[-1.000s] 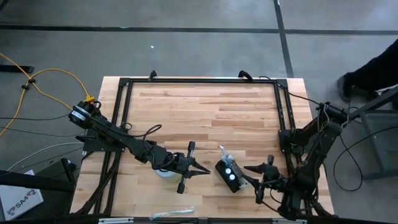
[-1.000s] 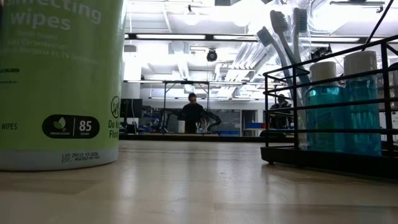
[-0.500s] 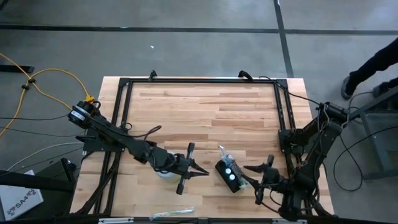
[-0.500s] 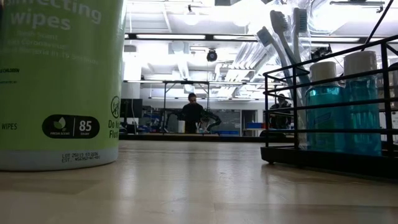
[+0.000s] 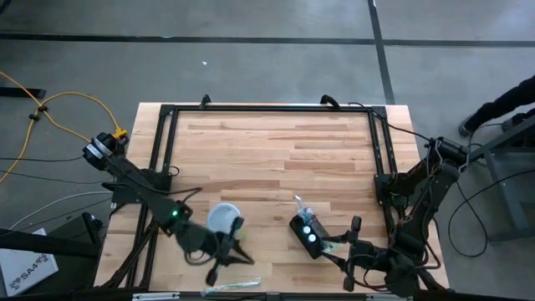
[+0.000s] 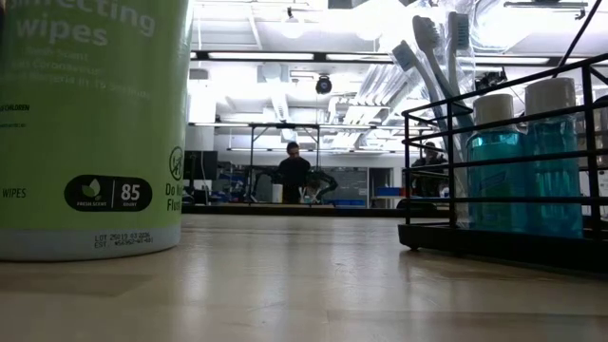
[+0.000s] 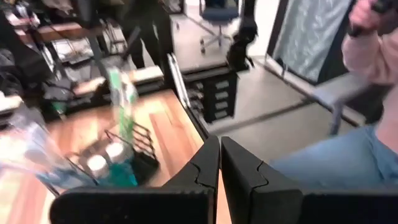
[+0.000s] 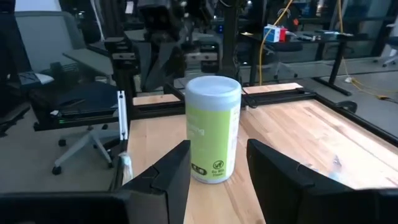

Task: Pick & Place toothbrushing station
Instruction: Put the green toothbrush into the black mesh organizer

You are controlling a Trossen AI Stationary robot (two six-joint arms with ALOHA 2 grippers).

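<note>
Near the front edge, left tool point(image 5: 224, 261) now.

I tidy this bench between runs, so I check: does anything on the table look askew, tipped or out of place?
One thing: a packaged item lies flat at the table's near edge, apart from the rest. The toothbrushing station sits at an angle to the table edges but upright, bottles and brushes standing. The wipes canister also stands upright. Nothing looks spilled.

Place was robotics lab or workshop. Wooden worktable point(image 5: 276, 159) stood on grey concrete floor point(image 5: 251, 67); yellow cable point(image 5: 50, 109) trailed across it. Low view showed long hall with ceiling strip lights point(image 6: 285, 57), ducts, person point(image 6: 293, 173) at far bench. Office chair point(image 8: 74, 118) and desks stood nearby.
</note>
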